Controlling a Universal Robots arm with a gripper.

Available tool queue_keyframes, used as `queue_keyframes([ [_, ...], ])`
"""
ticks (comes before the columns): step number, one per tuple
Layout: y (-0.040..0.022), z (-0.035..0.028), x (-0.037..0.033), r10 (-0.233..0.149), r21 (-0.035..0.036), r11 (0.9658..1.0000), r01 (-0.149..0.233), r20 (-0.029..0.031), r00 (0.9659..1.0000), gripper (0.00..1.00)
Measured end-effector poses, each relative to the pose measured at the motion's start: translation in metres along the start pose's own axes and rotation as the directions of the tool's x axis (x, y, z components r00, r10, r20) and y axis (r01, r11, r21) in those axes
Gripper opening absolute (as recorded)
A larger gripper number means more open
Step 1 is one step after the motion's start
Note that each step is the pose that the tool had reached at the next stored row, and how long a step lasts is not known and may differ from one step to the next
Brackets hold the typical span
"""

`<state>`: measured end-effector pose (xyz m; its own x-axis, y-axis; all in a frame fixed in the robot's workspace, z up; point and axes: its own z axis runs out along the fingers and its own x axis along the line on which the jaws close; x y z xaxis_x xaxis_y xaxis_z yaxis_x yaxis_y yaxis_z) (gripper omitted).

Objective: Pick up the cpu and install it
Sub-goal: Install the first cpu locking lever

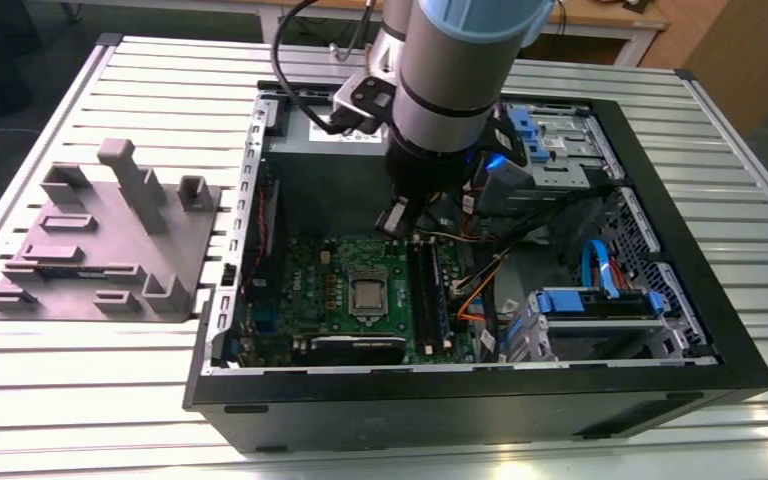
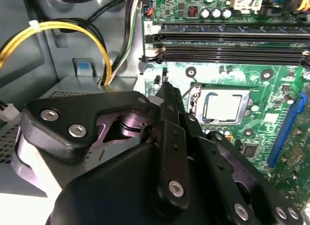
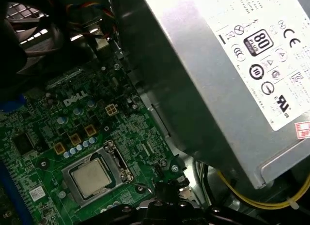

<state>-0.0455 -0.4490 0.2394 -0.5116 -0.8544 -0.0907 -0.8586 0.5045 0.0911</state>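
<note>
Inside the open computer case (image 1: 478, 405), the cpu (image 1: 367, 292) lies flat in its socket on the green board (image 1: 307, 262), metal top up. It looks level in both wrist views, and the metal frame (image 3: 115, 159) sits around it. Can't tell whether the frame is latched.

The gripper (image 2: 165, 85) hangs above the board just beside the socket, fingers (image 2: 170, 109) pressed together and holding nothing. The tips are near the memory slots (image 2: 227, 41), apart from the chip.

Risks, as I judge them:
- If the chip is not fully square, a push from the closed tips could tilt it and bend the socket contacts.
- Tips close to the board could scrape small parts or catch the frame's edge.
- The yellow wires (image 2: 58, 31) and the big grey box (image 3: 232, 65) sit close to the arm; a sideways swing could snag or knock them.
</note>
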Motion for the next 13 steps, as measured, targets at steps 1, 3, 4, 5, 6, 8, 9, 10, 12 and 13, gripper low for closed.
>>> queue_keyframes([
  [1, -0.0006, -0.0002, 0.0013, -0.001, -0.0001, 1.0, 0.001, -0.0001, 1.0, 0.1],
  [3, -0.0017, -0.0005, 0.0038, -0.003, -0.0003, 1.0, 0.003, -0.0002, 1.0, 0.1],
  [4, -0.002, -0.0006, 0.005, -0.005, -0.0004, 1.0, 0.005, -0.0004, 1.0, 0.1],
  [5, -0.002, -0.0007, 0.0058, -0.007, -0.0007, 1.0, 0.007, -0.0005, 1.0, 0.1],
  [6, -0.0019, -0.0008, 0.0065, -0.012, -0.0011, 0.9999, 0.012, -0.001, 0.9999, 0.1],
  [8, -0.0012, -0.0008, 0.0074, -0.025, -0.0023, 0.9997, 0.025, -0.0021, 0.9997, 0.1],
  [9, -0.0009, -0.0007, 0.0077, -0.033, -0.003, 0.9995, 0.033, -0.0028, 0.9995, 0.1],
  [10, -0.0009, -0.0008, 0.0083, -0.038, -0.0036, 0.9993, 0.038, -0.0033, 0.9993, 0.1],
  [12, -0.002, -0.0011, 0.0104, -0.041, -0.0039, 0.9991, 0.041, -0.0037, 0.9991, 0.1],
  [13, -0.0027, -0.0013, 0.0117, -0.041, -0.0039, 0.9991, 0.041, -0.0037, 0.9991, 0.1],
])
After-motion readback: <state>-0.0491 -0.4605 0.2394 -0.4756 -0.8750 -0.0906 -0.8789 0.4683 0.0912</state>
